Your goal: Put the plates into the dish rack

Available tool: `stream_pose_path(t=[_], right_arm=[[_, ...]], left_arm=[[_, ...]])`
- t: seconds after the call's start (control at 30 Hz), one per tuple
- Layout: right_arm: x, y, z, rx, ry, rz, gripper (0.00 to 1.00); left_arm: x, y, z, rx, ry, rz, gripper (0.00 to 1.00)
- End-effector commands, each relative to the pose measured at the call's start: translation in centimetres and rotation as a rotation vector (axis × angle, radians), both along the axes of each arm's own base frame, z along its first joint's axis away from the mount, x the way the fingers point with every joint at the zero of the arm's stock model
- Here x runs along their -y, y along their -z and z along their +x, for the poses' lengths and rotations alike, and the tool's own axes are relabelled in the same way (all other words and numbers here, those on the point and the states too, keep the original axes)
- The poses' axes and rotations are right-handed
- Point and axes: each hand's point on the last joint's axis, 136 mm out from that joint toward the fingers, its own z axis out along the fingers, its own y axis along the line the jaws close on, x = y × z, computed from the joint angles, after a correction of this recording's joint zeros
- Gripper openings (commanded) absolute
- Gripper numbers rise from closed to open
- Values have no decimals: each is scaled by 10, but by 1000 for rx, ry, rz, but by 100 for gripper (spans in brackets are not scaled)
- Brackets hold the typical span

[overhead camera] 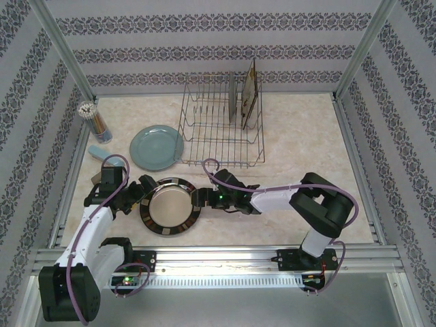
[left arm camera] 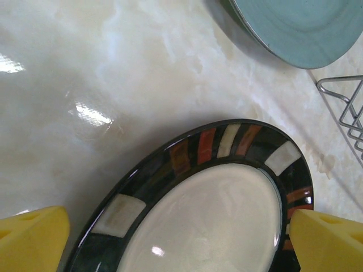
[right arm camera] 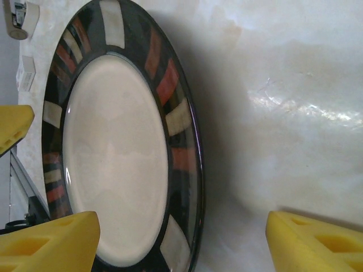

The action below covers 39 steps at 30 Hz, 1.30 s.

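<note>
Jaws open on both arms, one at each side of the dark-rimmed plate (overhead camera: 170, 206).
The left gripper (overhead camera: 139, 191) sits at that plate's left rim, yellow fingertips (left arm camera: 34, 238) spread and cut off by the frame; the right gripper (overhead camera: 199, 199) faces it at the right rim, less widely agape. Whether either touches the plate cannot be told. Behind, a light-blue plate (overhead camera: 155, 146) lies flat just beside the wire dish rack (overhead camera: 221, 142), where a square floral plate (overhead camera: 251, 88) and a second plate (overhead camera: 234, 102), its pattern unreadable edge-on, stand at the right end.
</note>
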Motion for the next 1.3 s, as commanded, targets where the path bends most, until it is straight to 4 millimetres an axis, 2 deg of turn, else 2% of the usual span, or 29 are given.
stream_pose_path(t=[0.0,0.3,0.57,1.07,1.27], right_arm=[[-16,-6,4,21,-2,39,77],[-23,-9,4,20,-7,51,76],[-30,-15,1,17,-18,62,75],[-27,3,0,-34,15,38,73],[-31,0,0,-35,9,56,69]], left_arm=[[-7,4,1,6,-7,35,100],[-13,6,0,2,-22,66,100],[-8,11,0,5,-19,37,100],[5,17,6,31,-18,-44,100],[9,16,8,42,-16,-59,100]])
